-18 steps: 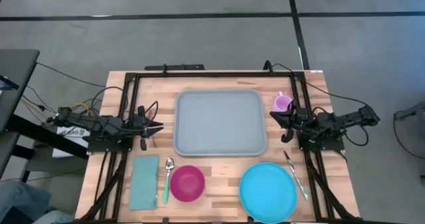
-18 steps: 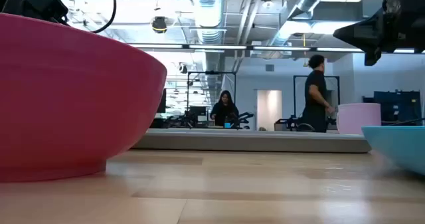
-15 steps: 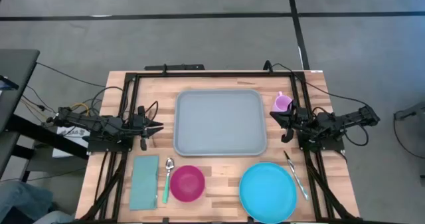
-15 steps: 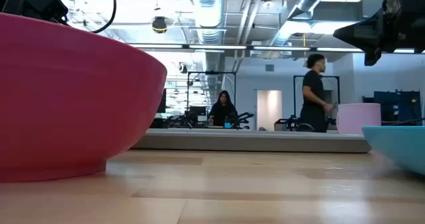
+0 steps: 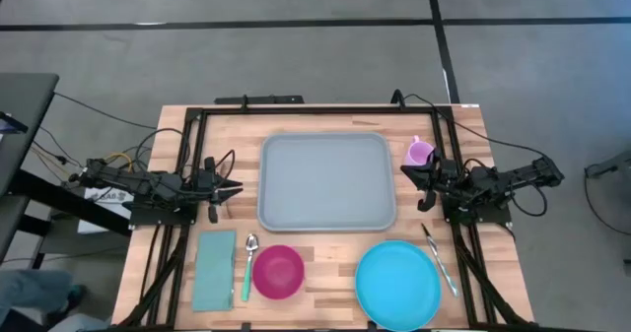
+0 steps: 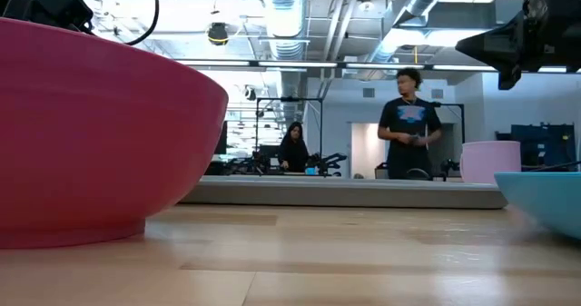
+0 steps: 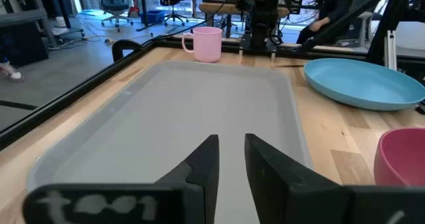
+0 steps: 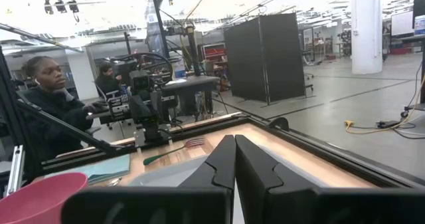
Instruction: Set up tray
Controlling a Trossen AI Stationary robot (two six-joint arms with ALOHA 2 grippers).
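Observation:
The grey-blue tray [image 5: 327, 182] lies flat on the middle of the table, nothing on it; it also fills the left wrist view as tray [image 7: 199, 104]. My left gripper [image 5: 235, 187] hovers just off the tray's left rim, its fingers [image 7: 206, 159] a narrow gap apart over the tray's edge. My right gripper [image 5: 408, 173] waits off the tray's right rim, next to the pink cup [image 5: 419, 153], with its fingers [image 8: 224, 159] closed together. Neither gripper touches anything.
Along the near edge lie a teal napkin [image 5: 214, 270], a green-handled spoon [image 5: 247, 265], a magenta bowl [image 5: 278, 272], a blue plate [image 5: 397, 283] and a knife [image 5: 440, 259]. A black frame [image 5: 296, 110] borders the table. People [image 6: 406, 124] stand in the room beyond.
Both arms have kept still and nothing on the table has moved. In the room behind, a standing person has turned and stepped a little to the left.

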